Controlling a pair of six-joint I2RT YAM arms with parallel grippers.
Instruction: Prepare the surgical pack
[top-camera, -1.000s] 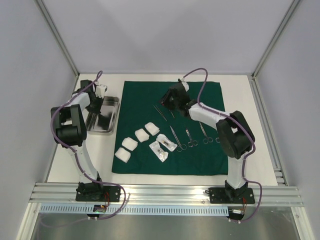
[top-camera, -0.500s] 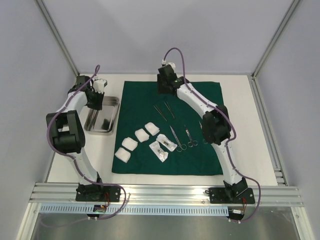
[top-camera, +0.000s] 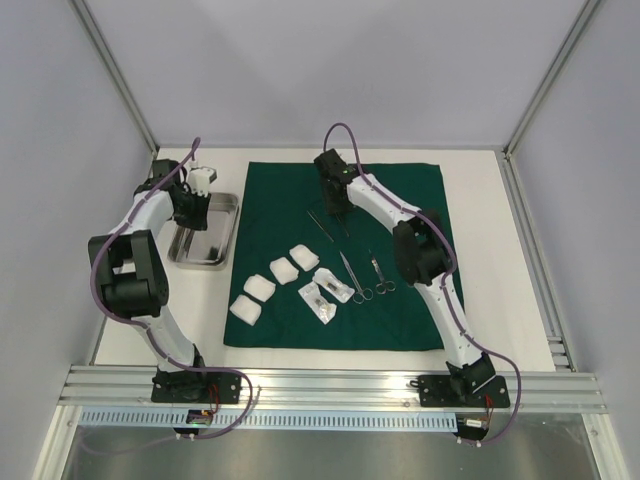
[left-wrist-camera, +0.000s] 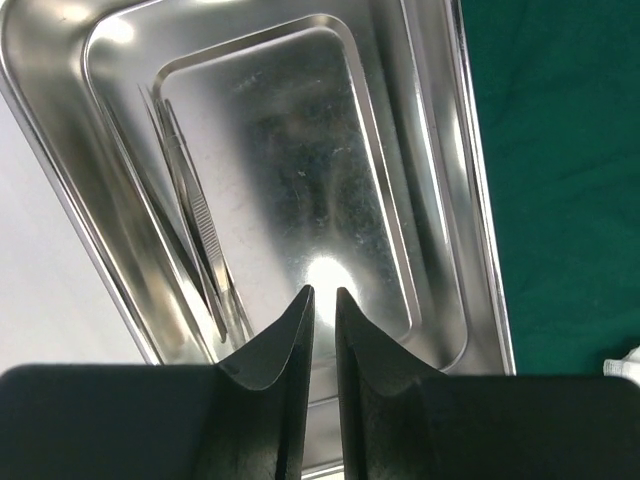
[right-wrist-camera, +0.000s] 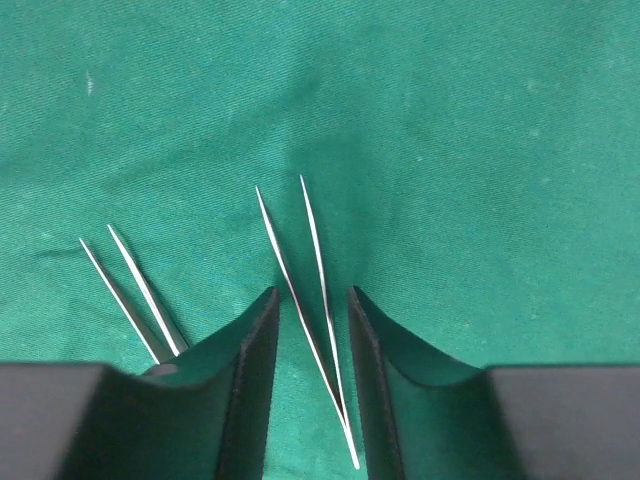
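Worktop (top-camera: 480, 250) carries the dark green cloth (top-camera: 400, 310), spread flat, with the steel tray (top-camera: 215, 252) just beside its left edge. The left hand (left-wrist-camera: 322, 292) hovers over the tray, fingers slightly parted, gripping nothing. The right hand (right-wrist-camera: 310, 292) stands released astride tweezers (right-wrist-camera: 297, 300) lying on the cloth (tips pointing away). Gauze squares (top-camera: 284, 269) and scissors (top-camera: 361, 282) lie nearer. Two forceps (left-wrist-camera: 198, 220) rest in the tray.

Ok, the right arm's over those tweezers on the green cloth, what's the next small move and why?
Probably close the right gripper on the tweezers: its open jaws straddle that pair, which lies flat and unheld on the green cloth. Two similar forceps already lie in the steel tray, so this one likely goes there next.
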